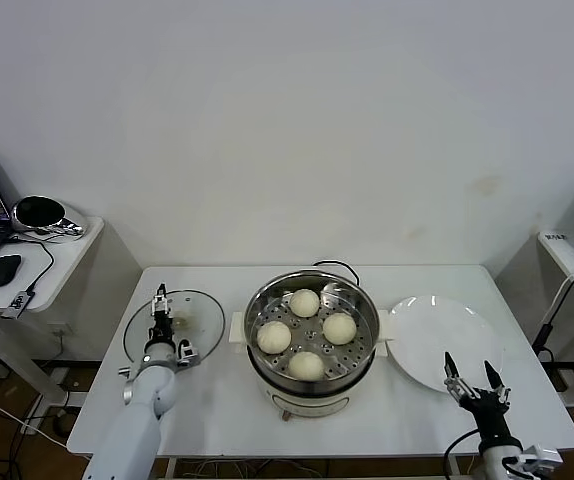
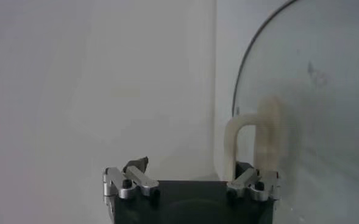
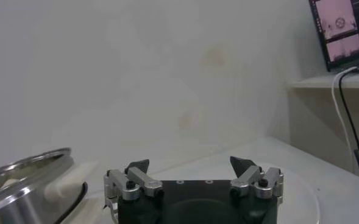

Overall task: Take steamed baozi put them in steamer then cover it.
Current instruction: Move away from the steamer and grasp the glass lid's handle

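Observation:
The steamer (image 1: pixel 255 345) stands at the table's middle, uncovered. Four cream-white baozi lie on its perforated tray: one at the back (image 1: pixel 304 302), one on the left (image 1: pixel 274 336), one on the right (image 1: pixel 339 328), one at the front (image 1: pixel 306 365). A round glass lid (image 1: pixel 199 316) lies flat on the table left of the steamer. My left gripper (image 1: pixel 165 318) is open over the lid. In the left wrist view the lid (image 2: pixel 313 91) and its pale arched handle (image 2: pixel 254 131) show, with the handle against one side of the left gripper (image 2: pixel 194 165). My right gripper (image 1: pixel 472 378) is open and empty at the front right.
A flat white plate (image 1: pixel 437 335) lies bare right of the steamer, under the right gripper (image 3: pixel 190 163). The steamer's rim (image 3: pixel 21 176) shows in the right wrist view. A side table with a mouse (image 1: pixel 2 268) stands far left. Another shelf (image 1: pixel 567 260) with a cable is far right.

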